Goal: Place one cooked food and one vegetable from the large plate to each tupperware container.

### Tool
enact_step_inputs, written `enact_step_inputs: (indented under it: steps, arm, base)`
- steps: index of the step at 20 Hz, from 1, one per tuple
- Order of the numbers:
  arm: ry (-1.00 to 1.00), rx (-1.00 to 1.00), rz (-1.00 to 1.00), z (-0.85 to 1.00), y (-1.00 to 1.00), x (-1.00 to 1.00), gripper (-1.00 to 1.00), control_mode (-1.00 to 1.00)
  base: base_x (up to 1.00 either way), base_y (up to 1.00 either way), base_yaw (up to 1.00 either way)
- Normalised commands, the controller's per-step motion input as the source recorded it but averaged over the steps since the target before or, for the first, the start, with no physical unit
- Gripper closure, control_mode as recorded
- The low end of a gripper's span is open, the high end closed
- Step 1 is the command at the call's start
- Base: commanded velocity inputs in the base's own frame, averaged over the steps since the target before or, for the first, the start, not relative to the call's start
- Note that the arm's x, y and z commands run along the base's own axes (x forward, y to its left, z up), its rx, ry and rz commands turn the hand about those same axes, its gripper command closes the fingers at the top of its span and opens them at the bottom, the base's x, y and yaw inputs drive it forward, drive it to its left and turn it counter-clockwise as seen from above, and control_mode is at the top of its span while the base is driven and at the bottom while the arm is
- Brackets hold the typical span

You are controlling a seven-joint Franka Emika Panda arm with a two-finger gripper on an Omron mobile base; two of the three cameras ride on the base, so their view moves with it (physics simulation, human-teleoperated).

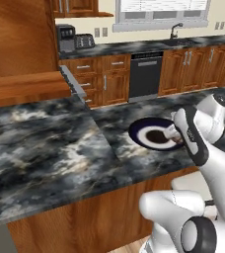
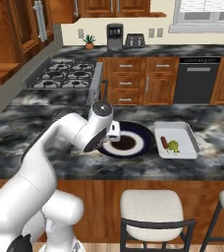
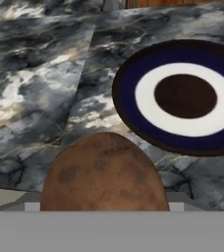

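At the bottom centre of the hand view, a brown potato (image 3: 103,172) is seen held between the widely spread jaws of the gripper (image 3: 103,206), just beside the large plate (image 3: 128,106), which lies bare on the counter (image 2: 45,123). To the right, one tupperware container (image 2: 190,135) already holds a sausage (image 2: 163,142) and broccoli (image 2: 173,146). The second container's filling is judged unfinished.

Large plate (image 3: 128,93), navy rim, white ring, dark centre, flat on the marble just beyond the gripper, one tupperware container (image 2: 176,140), pale, shallow, just past the plate's far side from the gripper, brown sausage-like piece and green vegetable inside.
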Motion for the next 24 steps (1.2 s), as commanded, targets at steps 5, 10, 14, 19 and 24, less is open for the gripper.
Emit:
enact_step_inputs:
  steps: [5,10,14,19,24]
  arm:
    - [0.00,0.00,0.00,0.00,0.00,0.00,1.00,1.00]
    - [0.00,0.00,0.00,0.00,0.00,0.00,1.00,1.00]
    - [0.00,0.00,0.00,0.00,0.00,0.00,1.00,1.00]
    - [0.00,0.00,0.00,0.00,0.00,0.00,1.00,1.00]
    - [0.00,0.00,0.00,0.00,0.00,0.00,1.00,1.00]
  base:
    - [-0.97,-0.32,0.00]
    - [-1.00,-0.77,0.00]
    - [-0.94,0.33,-0.03]
    - [-0.47,0.68,-0.02]
    - [-0.98,-0.49,-0.03]
